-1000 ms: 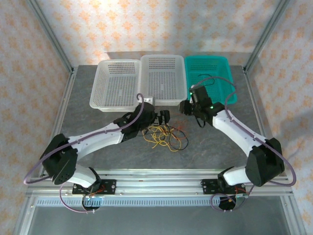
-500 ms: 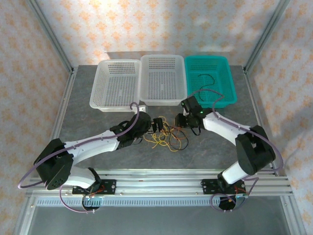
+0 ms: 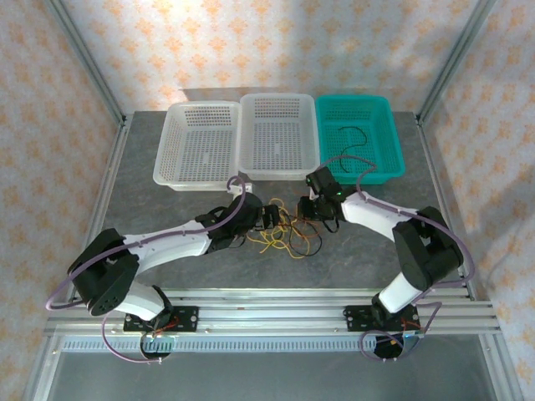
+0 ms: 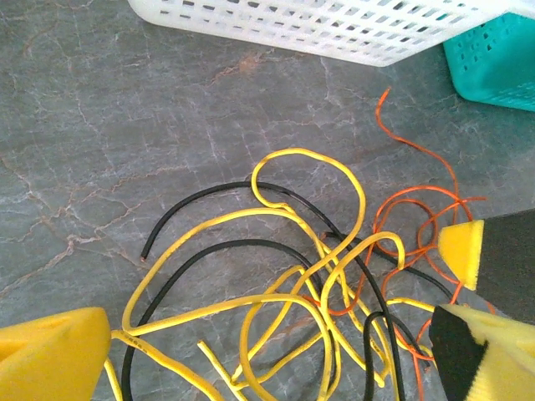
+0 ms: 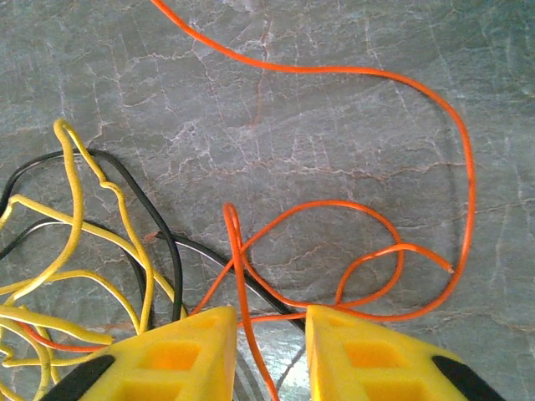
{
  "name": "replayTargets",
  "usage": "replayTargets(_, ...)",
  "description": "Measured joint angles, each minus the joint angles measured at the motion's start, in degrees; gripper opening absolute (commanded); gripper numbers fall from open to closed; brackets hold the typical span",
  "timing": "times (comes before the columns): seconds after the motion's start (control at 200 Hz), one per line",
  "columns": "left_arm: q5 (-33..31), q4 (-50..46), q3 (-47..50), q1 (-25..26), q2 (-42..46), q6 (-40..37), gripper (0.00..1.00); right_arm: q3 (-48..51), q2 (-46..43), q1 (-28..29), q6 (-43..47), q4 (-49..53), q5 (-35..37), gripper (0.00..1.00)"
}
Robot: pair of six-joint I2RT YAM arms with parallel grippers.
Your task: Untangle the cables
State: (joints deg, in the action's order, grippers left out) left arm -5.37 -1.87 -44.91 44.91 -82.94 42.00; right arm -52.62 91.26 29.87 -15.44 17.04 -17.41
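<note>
Lying in a loose knot on the grey table (image 3: pixel 159 205) just before the white baskets (image 3: pixel 201 182), the cables (image 3: pixel 284 236) are being flanked by both arms. The left gripper (image 4: pixel 259 334) is being held widely spread over the yellow and black loops. The right gripper (image 5: pixel 269 326) is being held narrowly parted astride the orange cable (image 5: pixel 359 209), not pinching it. Separation appears to be in hand; next, that strand probably needs nipping and drawing clear.
</note>
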Motion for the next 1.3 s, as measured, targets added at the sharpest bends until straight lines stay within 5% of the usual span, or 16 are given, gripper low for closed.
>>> replayTargets(0.451, 0.4, 0.9, -4.9, 0.0, -2.3, -1.6, 0.99, 1.7, -2.7, 0.6, -0.6, -0.5, 0.2, 0.01)
replayTargets(0.826, 5.1, 7.3, -8.0, 0.0, -11.1, -3.0, 0.99, 2.2, -18.4, 0.6, -0.4, -0.3, -1.0, 0.0)
replayTargets(1.302, 7.1, 10.3, -8.6, 0.5, -16.1, -3.0, 0.99, -3.2, -26.4, 0.6, 2.2, 1.2, -5.1, 0.0)
